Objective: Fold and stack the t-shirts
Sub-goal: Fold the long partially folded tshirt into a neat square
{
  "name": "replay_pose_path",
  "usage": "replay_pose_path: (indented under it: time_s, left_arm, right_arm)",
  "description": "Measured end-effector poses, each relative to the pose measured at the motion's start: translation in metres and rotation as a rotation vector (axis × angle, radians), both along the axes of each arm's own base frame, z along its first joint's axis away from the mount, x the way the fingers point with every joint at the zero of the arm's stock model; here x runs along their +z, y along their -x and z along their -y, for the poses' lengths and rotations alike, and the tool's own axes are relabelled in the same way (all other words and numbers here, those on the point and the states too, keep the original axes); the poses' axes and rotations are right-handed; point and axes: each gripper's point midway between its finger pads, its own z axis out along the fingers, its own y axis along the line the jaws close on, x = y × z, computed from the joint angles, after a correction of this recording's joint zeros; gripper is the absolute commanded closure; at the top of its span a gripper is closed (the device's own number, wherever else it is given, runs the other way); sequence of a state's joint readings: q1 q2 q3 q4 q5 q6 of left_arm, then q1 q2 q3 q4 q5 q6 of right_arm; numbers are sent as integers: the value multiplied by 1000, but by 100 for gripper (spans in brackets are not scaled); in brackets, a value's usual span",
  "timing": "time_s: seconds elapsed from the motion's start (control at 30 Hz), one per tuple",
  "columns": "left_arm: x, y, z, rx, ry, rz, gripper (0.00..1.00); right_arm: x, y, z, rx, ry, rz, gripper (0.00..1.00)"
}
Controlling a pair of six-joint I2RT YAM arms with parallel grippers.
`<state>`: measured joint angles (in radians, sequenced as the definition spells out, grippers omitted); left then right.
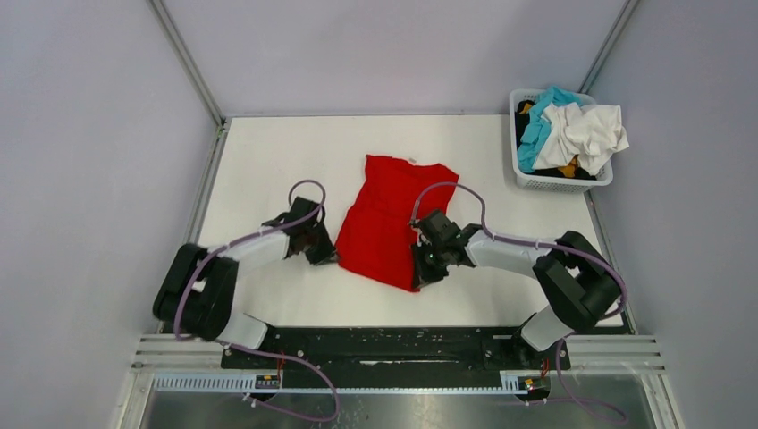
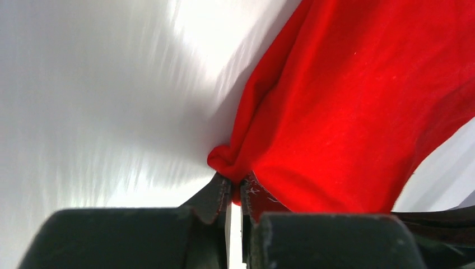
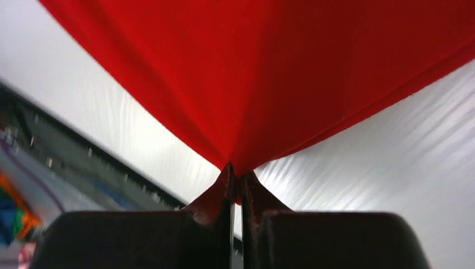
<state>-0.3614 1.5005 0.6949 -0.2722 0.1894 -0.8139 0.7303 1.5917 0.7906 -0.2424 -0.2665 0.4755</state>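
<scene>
A red t-shirt [image 1: 389, 219] lies spread on the white table [image 1: 268, 156] in the middle of the top view. My left gripper [image 1: 324, 255] is shut on the shirt's near left corner; in the left wrist view [image 2: 235, 182] a bunched fold of the red t-shirt [image 2: 358, 112] is pinched between the jaws. My right gripper [image 1: 420, 271] is shut on the near right corner; in the right wrist view [image 3: 235, 174] the red t-shirt [image 3: 257, 73] fans out taut from the jaws.
A white basket [image 1: 556, 181] at the back right corner holds several crumpled shirts, white [image 1: 585, 132], teal [image 1: 539, 125] and dark ones. Grey walls close in the table on the left, back and right. The black rail [image 1: 375, 344] runs along the near edge.
</scene>
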Motion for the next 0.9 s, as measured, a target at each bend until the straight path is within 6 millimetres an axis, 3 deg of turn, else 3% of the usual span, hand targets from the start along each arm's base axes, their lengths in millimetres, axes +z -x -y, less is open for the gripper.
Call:
replay_pose_path:
  time_s: [0.13,0.23,0.43,0.57,0.67,0.9]
  left_arm:
    - [4,54,-7,-43,-53,-35,100]
    - [28,79,-7,-88,-60,12,100]
    - [116,77,0,-117,61,282,100]
    - [158,62,9,-131,96,382,100]
    - [171,48,15,-137,83,393,100]
    - [182,-9,43,-163,17,397,100]
  right_arm:
    - [23,50,-5,124,-86,-90,95]
    - [55,77,-10,213,-183,-123,95]
    - [111,103,-5,280,-329,-106,93]
    - [132,90,2,229,-390,-69,92]
    - [139,72,14,142,-414,-56,91]
    - [138,26,41,-53,-427,-38,91]
